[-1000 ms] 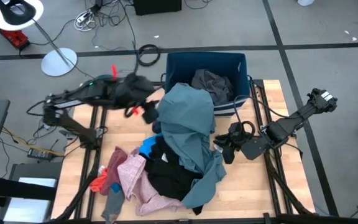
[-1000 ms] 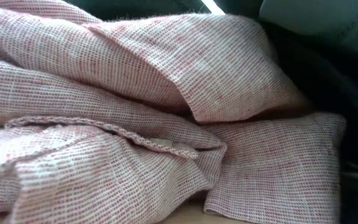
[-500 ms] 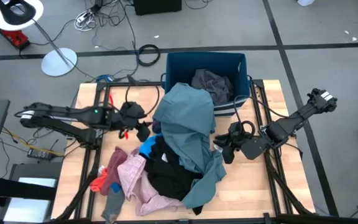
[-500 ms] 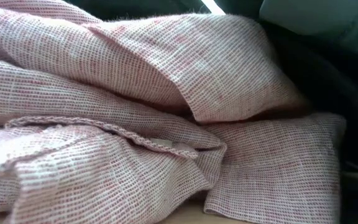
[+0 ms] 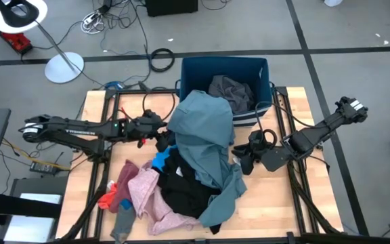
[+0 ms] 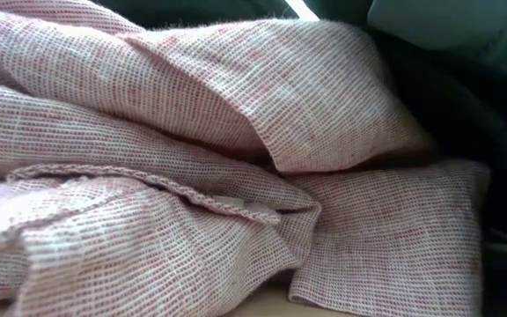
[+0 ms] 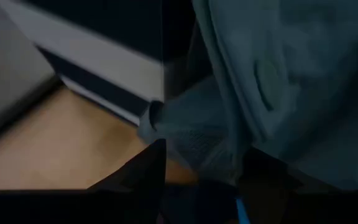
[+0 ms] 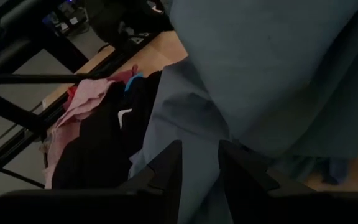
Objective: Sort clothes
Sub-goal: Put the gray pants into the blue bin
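— Wooden tabletop [image 5: 276, 196] on a grey floor, cables and a lamp base [image 5: 64, 67] off toward ten o'clock. What sat where?

— A heap of clothes filled the middle. A teal-grey garment [image 5: 205, 139] lay draped from the rim of the dark blue bin [image 5: 225, 71] at twelve o'clock down over a black garment [image 5: 185, 186]. A dark grey garment [image 5: 230, 91] was already inside the bin. At seven o'clock lay a pink garment [image 5: 147, 193] and a red-orange piece [image 5: 108, 198], with a bright blue scrap [image 5: 160, 161] peeking out beside the black one.

— And the arms?

— The left gripper [image 5: 160, 137] reached in from nine o'clock, at the teal-grey garment's edge; I judged it was lining up to grasp that piece. Its wrist camera showed the fingers apart, nothing between them, cloth just ahead. The right gripper [image 5: 244, 160] waited at three o'clock beside the same garment, fingers partly closed, probably on its cloth.

— Anything in the way?

— The teal-grey piece covered much of the pile, so it probably had to go first. Hanging over the bin rim, it could snag. The low camera was blocked by pink weave.
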